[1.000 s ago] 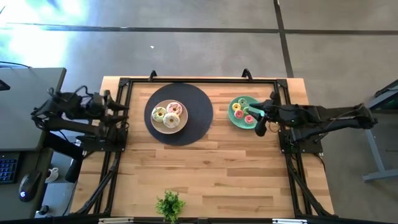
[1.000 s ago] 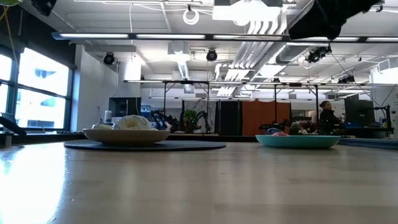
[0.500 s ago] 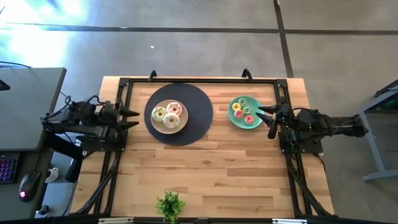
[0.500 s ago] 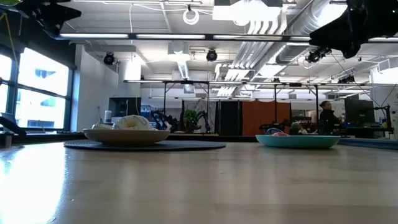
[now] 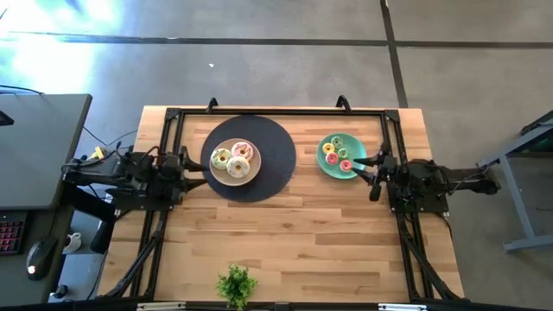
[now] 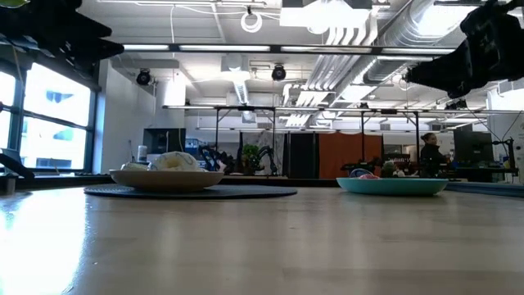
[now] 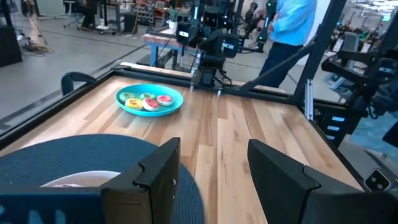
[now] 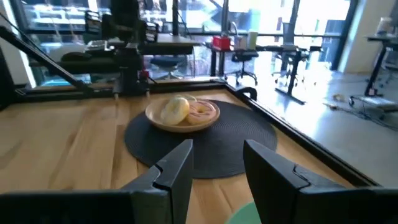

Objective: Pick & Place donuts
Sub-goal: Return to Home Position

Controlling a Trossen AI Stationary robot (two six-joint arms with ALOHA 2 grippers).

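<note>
We see the right gripper (image 5: pixel 366 171) still over the teal plate's edge and the left gripper (image 5: pixel 195 170) advanced to the dark mat (image 5: pixel 275 155); both are spread and empty. Small donuts (image 5: pixel 330 158) lie on that plate, large donuts (image 5: pixel 238 166) on the beige plate (image 5: pixel 223 176).

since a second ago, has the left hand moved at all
Yes. In the high view the left hand has moved toward the table's middle, and its tips now reach the near edge of the black mat.

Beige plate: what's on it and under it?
On the plate: three iced donuts, green, pink, white. Under it: a round dark mat. The plate covers the mat's middle, so that part can't be seen.
</note>
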